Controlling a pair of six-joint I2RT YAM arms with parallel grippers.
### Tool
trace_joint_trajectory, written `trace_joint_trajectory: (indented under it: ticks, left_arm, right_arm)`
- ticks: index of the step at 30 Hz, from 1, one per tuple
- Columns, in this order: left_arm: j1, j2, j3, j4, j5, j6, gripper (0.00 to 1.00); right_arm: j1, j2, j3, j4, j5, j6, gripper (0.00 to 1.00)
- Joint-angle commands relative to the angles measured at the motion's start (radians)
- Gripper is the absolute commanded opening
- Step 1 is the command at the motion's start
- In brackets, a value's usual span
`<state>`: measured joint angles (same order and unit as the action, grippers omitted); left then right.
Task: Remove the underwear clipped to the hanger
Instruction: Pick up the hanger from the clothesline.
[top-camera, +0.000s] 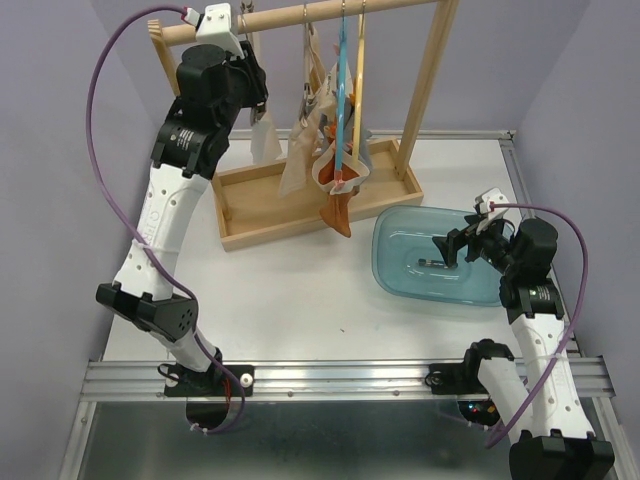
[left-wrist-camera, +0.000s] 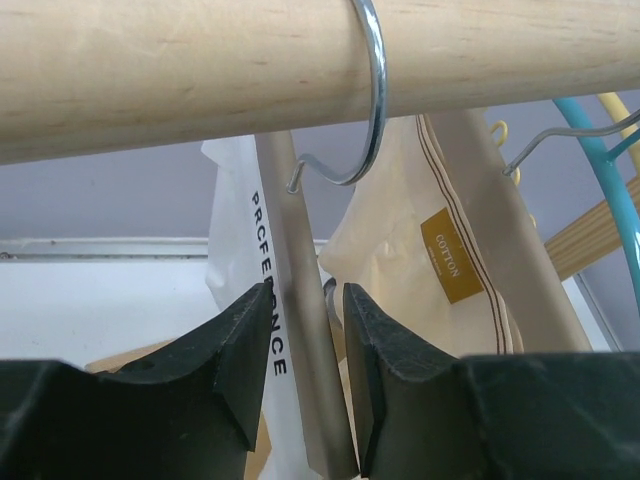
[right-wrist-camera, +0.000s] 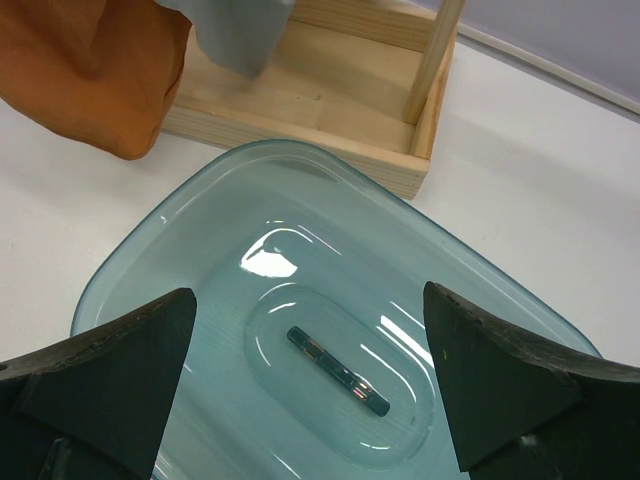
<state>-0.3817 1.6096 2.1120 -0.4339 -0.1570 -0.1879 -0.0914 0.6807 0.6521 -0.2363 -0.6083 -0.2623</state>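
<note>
My left claw brackets a beige strip beside the white underwear. Whether it is pinched, I cannot tell. I should squeeze squarely before tugging.

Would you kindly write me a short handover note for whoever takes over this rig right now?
Left gripper: fingers open around a pale strip under the wire hook, beside the white garment.
Right gripper: open above the blue tub.
The beige garment, orange-brown garment and grey garment hang from the wooden rail too.
Done: none off the rail yet.
Left: every garment.
</note>
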Motion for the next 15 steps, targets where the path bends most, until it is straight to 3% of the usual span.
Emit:
trace_joint_trajectory:
  ticks: [1, 15]
  left_arm:
    - [-0.008, -0.002, 0.069, 0.008, 0.01, 0.022, 0.42]
    - [-0.008, 0.007, 0.157, 0.006, 0.004, 0.028, 0.13]
  right_arm:
    - [-0.004, -0.01, 0.035, 0.015, 0.01, 0.008, 1.0]
    - [-0.005, -0.013, 0.037, 0.015, 0.015, 0.008, 1.0]
